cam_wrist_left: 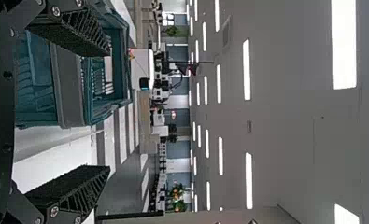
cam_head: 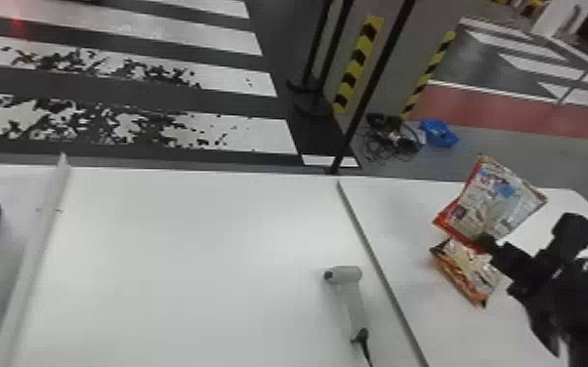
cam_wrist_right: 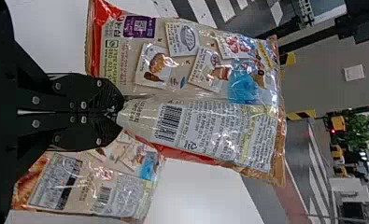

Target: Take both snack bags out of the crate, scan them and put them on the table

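The orange snack bag point(cam_head: 471, 271) and the red snack bag point(cam_head: 498, 200) are both on the right side of the worktop point(cam_head: 185, 254), past the seam point(cam_head: 381, 273). Nearest, the scanner point(cam_head: 354, 297) lies just left of that seam, its cord running toward the near edge. The left gripper point(cam_wrist_left: 102, 114) has its fingers spread wide apart, with the crate point(cam_wrist_left: 70, 102) beyond them, at the worktop's left side. The orange bag lies on the worktop, a little nearer than the red one. Over it, the right gripper point(cam_head: 488, 241) is closed on the red bag's edge, holding it raised and tilted toward the far right corner, its barcode turned to the wrist camera. Past the far edge, a blue bundle point(cam_head: 438, 133) and tangled cables point(cam_head: 390, 141) lie on the floor.
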### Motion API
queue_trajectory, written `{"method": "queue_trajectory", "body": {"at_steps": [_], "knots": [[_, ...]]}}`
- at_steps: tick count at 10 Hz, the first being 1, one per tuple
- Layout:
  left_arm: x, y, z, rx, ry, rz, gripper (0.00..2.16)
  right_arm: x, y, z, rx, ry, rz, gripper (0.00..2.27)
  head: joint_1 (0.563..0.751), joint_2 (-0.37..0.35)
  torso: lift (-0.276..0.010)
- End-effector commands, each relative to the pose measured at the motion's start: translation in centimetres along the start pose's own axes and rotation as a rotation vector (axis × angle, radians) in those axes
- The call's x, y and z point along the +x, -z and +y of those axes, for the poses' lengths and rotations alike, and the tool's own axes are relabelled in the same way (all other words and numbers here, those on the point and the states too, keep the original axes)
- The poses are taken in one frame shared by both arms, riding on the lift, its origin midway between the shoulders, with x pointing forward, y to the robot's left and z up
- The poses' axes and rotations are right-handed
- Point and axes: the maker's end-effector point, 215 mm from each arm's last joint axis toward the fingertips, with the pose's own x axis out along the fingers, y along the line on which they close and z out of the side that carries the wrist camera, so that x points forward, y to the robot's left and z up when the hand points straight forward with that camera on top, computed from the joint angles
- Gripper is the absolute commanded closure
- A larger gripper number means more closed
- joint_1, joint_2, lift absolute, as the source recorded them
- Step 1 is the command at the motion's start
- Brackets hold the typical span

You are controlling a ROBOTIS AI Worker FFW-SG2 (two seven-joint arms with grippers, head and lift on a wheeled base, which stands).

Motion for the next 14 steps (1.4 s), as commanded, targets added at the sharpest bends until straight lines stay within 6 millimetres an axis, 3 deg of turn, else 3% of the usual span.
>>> {"method": "queue_trajectory", "body": {"at_steps": [1,3,4,5,6,7,9,11,12,14], "knots": [[-0.1,0.2,0.0,-0.001,-0.006,0.002,0.14,1.3,-0.7,-3.0,-0.014,0.065,-0.008,2.26,0.695,-0.35,-0.094],[0.0,0.1,-0.3,-0.005,-0.011,-0.001,0.14,1.5,0.4,-4.4,-0.016,0.109,0.02,2.26,0.695,-0.35,-0.094],[0.0,0.1,-0.4,-0.004,-0.01,-0.002,0.14,1.5,0.8,-4.2,-0.014,0.107,0.025,2.04,0.695,-0.35,-0.094],[-0.1,0.2,-0.4,-0.005,-0.011,-0.001,0.14,1.6,0.9,-4.0,-0.011,0.103,0.024,1.21,0.695,-0.35,-0.094],[0.0,0.1,-0.4,-0.005,-0.01,-0.002,0.14,1.7,1.3,-3.7,-0.013,0.098,0.031,0.22,0.695,-0.35,-0.094],[-0.1,0.1,-0.3,-0.003,-0.012,-0.001,0.14,1.7,1.7,-3.7,-0.007,0.107,0.039,0.0,0.695,-0.35,-0.094],[-0.2,-0.2,-0.1,-0.001,-0.015,-0.009,0.14,1.2,2.7,-5.3,-0.009,0.161,0.047,0.04,0.695,-0.35,-0.094],[-0.3,-0.8,-0.2,0.0,-0.014,-0.026,0.14,0.1,2.3,-6.4,-0.022,0.195,0.015,0.04,0.695,-0.35,-0.094],[-0.2,-1.1,-0.2,0.0,-0.013,-0.03,0.14,-0.5,-0.2,-5.8,-0.06,0.175,-0.091,0.04,0.695,-0.35,-0.094],[-0.1,-1.9,-0.4,-0.002,-0.012,-0.047,0.14,-1.8,-1.6,-2.7,-0.103,0.124,-0.165,0.06,0.695,-0.35,-0.094]]}}
